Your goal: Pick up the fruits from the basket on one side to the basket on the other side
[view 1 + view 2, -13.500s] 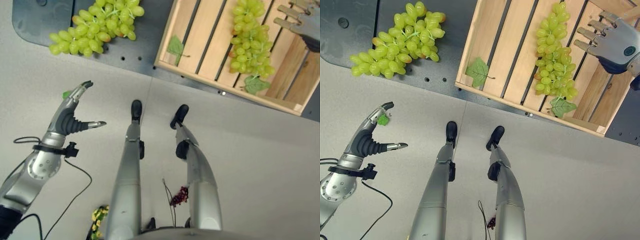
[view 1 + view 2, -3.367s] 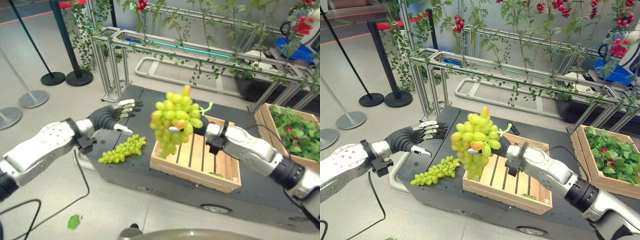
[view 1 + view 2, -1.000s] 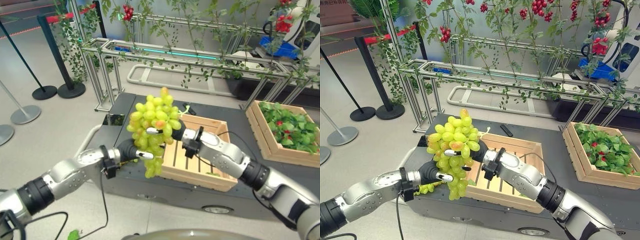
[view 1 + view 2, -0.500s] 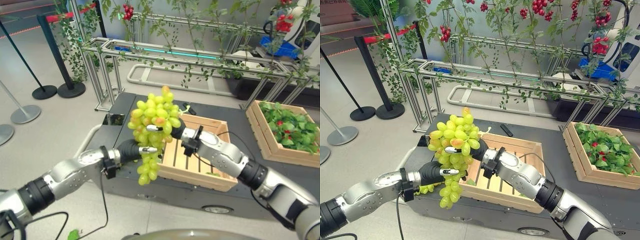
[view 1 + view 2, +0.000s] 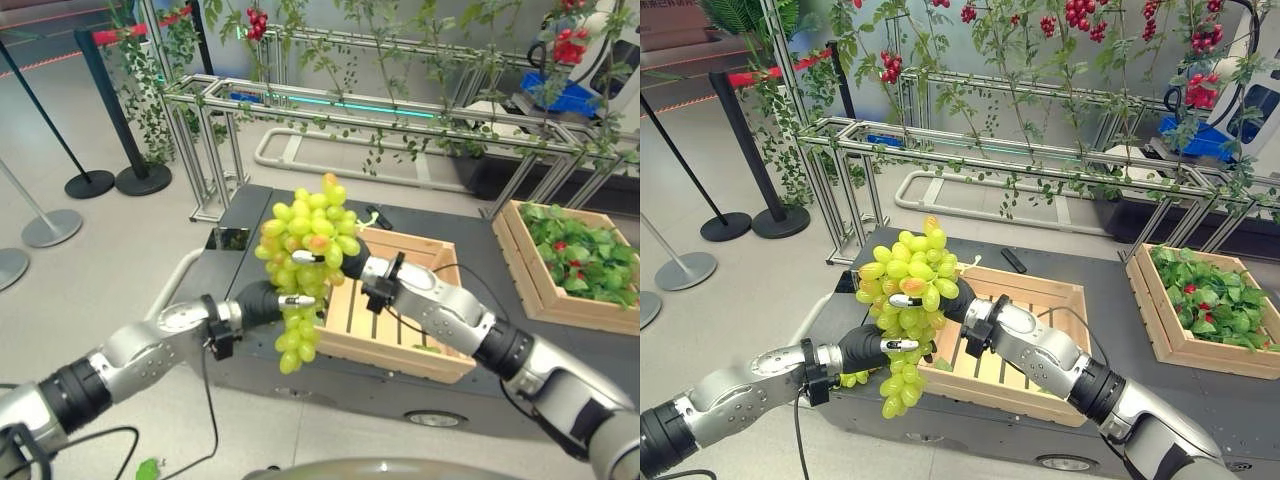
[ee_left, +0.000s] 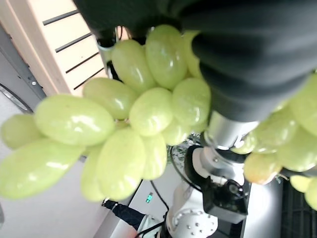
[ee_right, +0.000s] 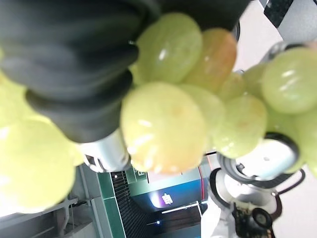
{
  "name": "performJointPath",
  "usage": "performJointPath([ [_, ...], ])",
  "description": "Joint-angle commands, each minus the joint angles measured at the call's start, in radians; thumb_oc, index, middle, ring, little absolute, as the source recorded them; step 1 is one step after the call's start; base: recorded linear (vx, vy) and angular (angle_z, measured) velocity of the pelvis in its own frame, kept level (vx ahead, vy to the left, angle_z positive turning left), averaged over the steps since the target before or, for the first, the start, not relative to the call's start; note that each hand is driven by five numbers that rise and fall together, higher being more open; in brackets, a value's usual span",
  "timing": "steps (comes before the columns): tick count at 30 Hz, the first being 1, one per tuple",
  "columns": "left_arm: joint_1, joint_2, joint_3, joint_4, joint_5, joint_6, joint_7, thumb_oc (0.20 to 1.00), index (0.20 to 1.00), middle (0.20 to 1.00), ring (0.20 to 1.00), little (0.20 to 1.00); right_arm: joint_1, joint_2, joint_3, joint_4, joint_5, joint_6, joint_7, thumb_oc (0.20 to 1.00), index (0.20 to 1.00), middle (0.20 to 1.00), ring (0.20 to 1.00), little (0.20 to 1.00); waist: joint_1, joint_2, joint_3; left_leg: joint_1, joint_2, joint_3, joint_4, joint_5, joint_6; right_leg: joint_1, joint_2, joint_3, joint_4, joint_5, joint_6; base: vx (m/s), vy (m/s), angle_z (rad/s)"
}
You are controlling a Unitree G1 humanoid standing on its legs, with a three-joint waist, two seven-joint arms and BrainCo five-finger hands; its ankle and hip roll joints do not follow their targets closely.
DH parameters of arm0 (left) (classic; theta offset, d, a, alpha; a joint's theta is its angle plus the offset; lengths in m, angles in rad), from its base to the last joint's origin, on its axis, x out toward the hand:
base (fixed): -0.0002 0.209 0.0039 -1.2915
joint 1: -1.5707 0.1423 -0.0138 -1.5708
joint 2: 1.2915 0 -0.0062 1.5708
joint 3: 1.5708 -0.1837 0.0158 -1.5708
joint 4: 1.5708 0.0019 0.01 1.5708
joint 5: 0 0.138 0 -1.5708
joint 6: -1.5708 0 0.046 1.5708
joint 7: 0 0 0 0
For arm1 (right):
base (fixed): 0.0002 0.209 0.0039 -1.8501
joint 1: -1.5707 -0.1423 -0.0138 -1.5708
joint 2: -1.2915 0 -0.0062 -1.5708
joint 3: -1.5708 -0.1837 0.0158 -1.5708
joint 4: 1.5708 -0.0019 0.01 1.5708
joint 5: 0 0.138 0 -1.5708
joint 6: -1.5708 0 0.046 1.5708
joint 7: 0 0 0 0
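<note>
— Grape bunch (image 5: pixel 305 270): where is it on your screen?

— Centre of the frame, held up in the air just in front of the near left corner of the wooden crate (image 5: pixel 400 320). It hangs long, the lowest grapes dangling below the crate's front edge. I have both hands on it.

— Which hand has what?

— My left hand (image 5: pixel 268 300) comes in from the lower left and I see its fingers curled round the lower half of the bunch. My right hand (image 5: pixel 940 297) reaches in from the lower right; its fingers are clenched on the upper half. In both wrist views grapes press right against the dark covers.

— And behind that?

— The crate sits on a dark platform (image 5: pixel 240 215), with a few more grapes (image 5: pixel 850 379) lying on it just under my left wrist. Toward the right edge of the frame a second crate (image 5: pixel 570 265) holds green leaves with red bits. Further back, a metal frame (image 5: pixel 300 100) with vines, and black stanchions (image 5: pixel 125 150) at upper left.
</note>
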Motion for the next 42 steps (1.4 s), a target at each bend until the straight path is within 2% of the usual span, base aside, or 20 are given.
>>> performJointPath([
  [1, 0.0, 0.013, 0.059, 0.023, 0.0, -0.052, -0.034, 0.2, 0.2, 0.2, 0.2, 0.2, -0.043, -0.004, -0.06, -0.067, 0.073, -0.05, 0.03, 1.0, 1.0, 1.0, 1.0, 1.0, 0.016, -0.028, -0.001, -0.027, -0.013, -0.023, 0.021, -0.014, 0.013, -0.006, -0.082, -0.037, 0.035, 0.05, 0.133, 0.0, 0.0, 0.0],
  [4, 0.009, 0.019, 0.07, 0.021, 0.008, -0.054, -0.043, 0.2, 0.2, 0.2, 0.2, 0.2, -0.04, -0.028, -0.061, -0.08, 0.071, -0.048, 0.039, 1.0, 1.0, 1.0, 1.0, 1.0, 0.017, -0.027, 0.0, -0.028, -0.014, -0.025, 0.022, -0.014, 0.013, -0.005, -0.084, -0.04, 0.035, 0.05, 0.134, 0.0, 0.0, 0.0],
  [10, 0.094, 0.031, 0.161, 0.018, 0.03, -0.066, -0.067, 0.2, 0.2, 0.2, 0.2, 0.2, 0.016, -0.086, -0.121, -0.073, 0.036, -0.055, 0.056, 1.0, 1.0, 1.0, 1.0, 1.0, 0.02, -0.018, -0.001, -0.032, -0.016, -0.028, 0.025, -0.016, 0.013, -0.005, -0.086, -0.044, 0.034, 0.051, 0.136, 0.0, 0.0, 0.0],
  [13, 0.197, 0.022, 0.285, 0.025, 0.054, -0.085, -0.092, 0.2, 0.2, 0.2, 0.2, 0.2, 0.094, -0.167, -0.213, -0.076, 0.012, -0.065, 0.083, 1.0, 1.0, 1.0, 1.0, 1.0, 0.026, -0.016, 0.002, -0.032, -0.018, -0.031, 0.03, -0.018, 0.014, -0.003, -0.087, -0.041, 0.035, 0.05, 0.137, 0.0, 0.0, 0.0],
  [14, 0.202, 0.022, 0.289, 0.024, 0.055, -0.085, -0.093, 0.2, 0.2, 0.2, 0.2, 0.2, 0.095, -0.167, -0.212, -0.077, 0.012, -0.064, 0.083, 1.0, 1.0, 1.0, 1.0, 1.0, 0.024, -0.016, 0.001, -0.032, -0.018, -0.031, 0.03, -0.019, 0.014, -0.003, -0.087, -0.041, 0.035, 0.05, 0.137, 0.0, 0.0, 0.0],
  [16, 0.26, 0.014, 0.359, 0.025, 0.069, -0.09, -0.11, 0.2, 0.2, 0.2, 0.2, 0.2, 0.142, -0.198, -0.283, -0.056, -0.013, -0.085, 0.087, 1.0, 1.0, 1.0, 1.0, 1.0, 0.028, -0.016, 0.002, -0.032, -0.018, -0.034, 0.033, -0.02, 0.014, -0.003, -0.088, -0.042, 0.036, 0.049, 0.137, 0.0, 0.0, 0.0],
  [18, 0.341, -0.016, 0.469, 0.037, 0.086, -0.099, -0.135, 0.2, 0.2, 0.2, 0.2, 0.2, 0.231, -0.227, -0.413, -0.013, -0.052, -0.106, 0.091, 1.0, 1.0, 1.0, 1.0, 1.0, 0.033, -0.014, 0.0, -0.031, -0.016, -0.04, 0.032, -0.021, 0.015, 0.001, -0.089, -0.046, 0.035, 0.047, 0.138, 0.02, -0.008, 0.0],
  [21, 0.397, -0.051, 0.553, 0.064, 0.097, -0.107, -0.145, 0.2, 0.2, 0.2, 0.2, 0.2, 0.302, -0.236, -0.512, 0.025, -0.081, -0.123, 0.085, 1.0, 1.0, 1.0, 1.0, 1.0, 0.032, -0.014, -0.003, -0.03, -0.015, -0.043, 0.031, -0.02, 0.014, 0.004, -0.087, -0.051, 0.034, 0.045, 0.137, 0.0, 0.0, 0.0],
  [22, 0.399, -0.051, 0.554, 0.063, 0.097, -0.107, -0.145, 0.2, 0.2, 0.2, 0.2, 0.2, 0.302, -0.235, -0.512, 0.024, -0.081, -0.123, 0.085, 1.0, 1.0, 1.0, 1.0, 1.0, 0.032, -0.014, -0.003, -0.029, -0.015, -0.043, 0.031, -0.02, 0.014, 0.005, -0.087, -0.051, 0.034, 0.044, 0.137, 0.0, 0.0, 0.0],
  [24, 0.452, -0.09, 0.63, 0.087, 0.107, -0.116, -0.146, 0.2, 0.2, 0.2, 0.2, 0.2, 0.374, -0.228, -0.605, 0.062, -0.103, -0.136, 0.077, 1.0, 1.0, 1.0, 1.0, 1.0, 0.032, -0.013, -0.006, -0.028, -0.015, -0.048, 0.03, -0.021, 0.014, 0.008, -0.085, -0.053, 0.032, 0.042, 0.137, 0.0, 0.0, 0.0],
  [26, 0.463, -0.102, 0.649, 0.095, 0.111, -0.12, -0.144, 0.2, 0.2, 0.2, 0.2, 0.2, 0.393, -0.223, -0.629, 0.062, -0.108, -0.139, 0.075, 1.0, 1.0, 1.0, 1.0, 1.0, 0.031, -0.013, -0.006, -0.028, -0.014, -0.049, 0.03, -0.022, 0.014, 0.009, -0.085, -0.054, 0.032, 0.042, 0.137, 0.0, -0.001, 0.02],
  [28, 0.506, -0.15, 0.722, 0.107, 0.117, -0.132, -0.136, 0.2, 0.2, 0.2, 0.2, 0.2, 0.456, -0.204, -0.708, 0.07, -0.123, -0.149, 0.069, 1.0, 1.0, 1.0, 1.0, 1.0, 0.031, -0.012, -0.007, -0.028, -0.014, -0.05, 0.03, -0.022, 0.015, 0.01, -0.085, -0.056, 0.031, 0.04, 0.135, 0.01, -0.003, 0.02],
  [30, 0.52, -0.16, 0.738, 0.103, 0.122, -0.137, -0.135, 0.2, 0.2, 0.2, 0.2, 0.2, 0.471, -0.2, -0.727, 0.062, -0.131, -0.152, 0.07, 1.0, 1.0, 1.0, 1.0, 1.0, 0.03, -0.013, -0.007, -0.028, -0.014, -0.052, 0.03, -0.022, 0.015, 0.011, -0.085, -0.056, 0.03, 0.039, 0.135, 0.02, -0.005, 0.04],
  [31, 0.551, -0.197, 0.789, 0.106, 0.134, -0.149, -0.127, 0.2, 0.2, 0.2, 0.2, 0.2, 0.507, -0.182, -0.78, 0.061, -0.146, -0.164, 0.056, 1.0, 1.0, 1.0, 1.0, 1.0, 0.029, -0.014, -0.008, -0.027, -0.015, -0.055, 0.03, -0.023, 0.017, 0.012, -0.086, -0.056, 0.029, 0.039, 0.135, 0.02, -0.009, 0.05],
  [33, 0.568, -0.214, 0.815, 0.112, 0.142, -0.158, -0.121, 0.2, 0.2, 0.2, 0.2, 0.2, 0.521, -0.177, -0.798, 0.059, -0.153, -0.166, 0.056, 1.0, 1.0, 1.0, 1.0, 1.0, 0.03, -0.014, -0.008, -0.027, -0.015, -0.056, 0.031, -0.023, 0.017, 0.013, -0.086, -0.056, 0.03, 0.039, 0.134, 0.01, -0.007, 0.02],
  [36, 0.613, -0.28, 0.92, 0.116, 0.227, -0.221, -0.077, 0.2, 0.2, 0.2, 0.2, 0.2, 0.571, -0.151, -0.85, 0.04, -0.185, -0.173, 0.049, 1.0, 1.0, 1.0, 1.0, 1.0, 0.035, -0.013, -0.008, -0.03, -0.015, -0.063, 0.041, -0.03, 0.018, 0.013, -0.088, -0.052, 0.033, 0.031, 0.129, 0.01, -0.018, 0.02],
  [37, 0.615, -0.28, 0.92, 0.115, 0.228, -0.221, -0.077, 0.2, 0.2, 0.2, 0.2, 0.2, 0.572, -0.15, -0.85, 0.039, -0.185, -0.172, 0.048, 1.0, 1.0, 1.0, 1.0, 1.0, 0.034, -0.013, -0.008, -0.03, -0.014, -0.063, 0.042, -0.03, 0.018, 0.013, -0.087, -0.052, 0.033, 0.031, 0.129, 0.01, -0.042, 0.02],
  [39, 0.636, -0.344, 0.965, 0.116, 0.276, -0.251, -0.058, 0.2, 0.2, 0.2, 0.2, 0.2, 0.587, -0.141, -0.875, 0.03, -0.204, -0.173, 0.042, 1.0, 1.0, 1.0, 1.0, 1.0, 0.042, -0.01, -0.008, -0.031, -0.015, -0.07, 0.05, -0.033, 0.018, 0.02, -0.089, -0.052, 0.035, 0.024, 0.125, 0.01, -0.047, 0.03],
  [42, 0.657, -0.398, 0.99, 0.109, 0.311, -0.267, -0.052, 0.2, 0.2, 0.2, 0.2, 0.2, 0.595, -0.145, -0.895, 0.015, -0.22, -0.171, 0.042, 1.0, 1.0, 1.0, 1.0, 1.0, 0.048, 0.0, -0.008, -0.039, -0.017, -0.082, 0.064, -0.037, 0.017, 0.023, -0.096, -0.055, 0.037, 0.02, 0.124, 0.0, -0.035, 0.05],
])
